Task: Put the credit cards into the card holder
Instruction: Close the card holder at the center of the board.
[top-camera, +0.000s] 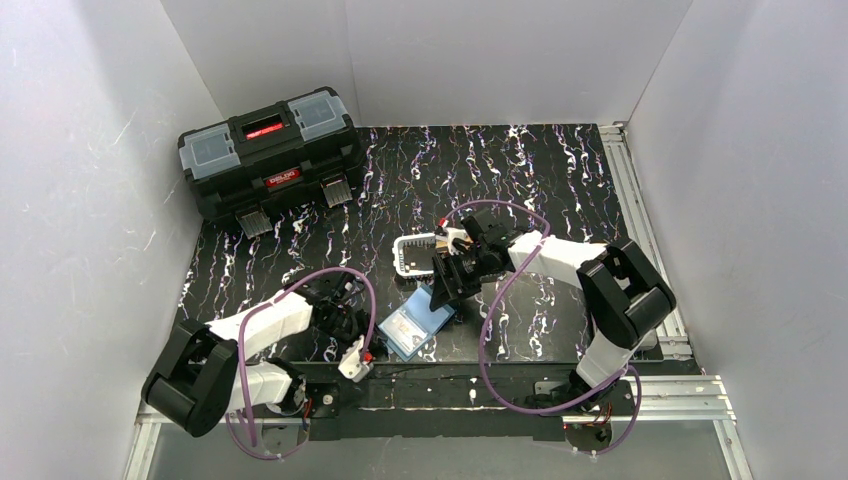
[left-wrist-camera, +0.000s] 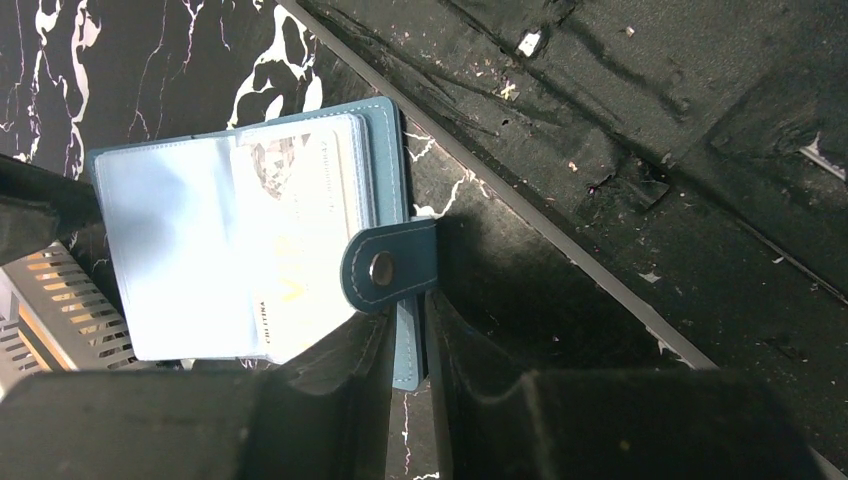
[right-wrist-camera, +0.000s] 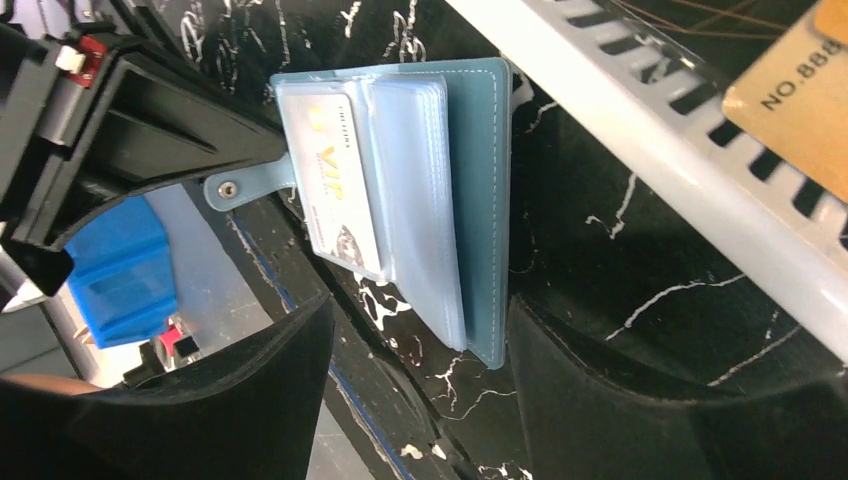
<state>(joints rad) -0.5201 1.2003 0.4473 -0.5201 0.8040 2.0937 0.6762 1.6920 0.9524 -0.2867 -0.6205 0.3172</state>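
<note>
Left gripper (left-wrist-camera: 408, 330) is pinched shut on the teal cover edge of the card holder (left-wrist-camera: 190, 230), right below its snap tab (left-wrist-camera: 385, 268). The holder lies open near the front edge of the surface (right-wrist-camera: 620, 260), just beside the white mesh basket (right-wrist-camera: 640, 150). Right gripper (right-wrist-camera: 420, 310) has its jaws spread wide over the holder's lower end and grips nothing. The pale card (left-wrist-camera: 300, 220) sits in a clear sleeve and looks fully seated, within the sleeve's edges. The orange card (right-wrist-camera: 790, 85) is in the basket, and I can't spot a black one. Risks: the left hold is on a thin cover edge only, so a tug could slip it or let the pages flop shut. Tilting the holder could slide the pale card back out. A right gripper swing toward the basket could clip the holder.
</note>
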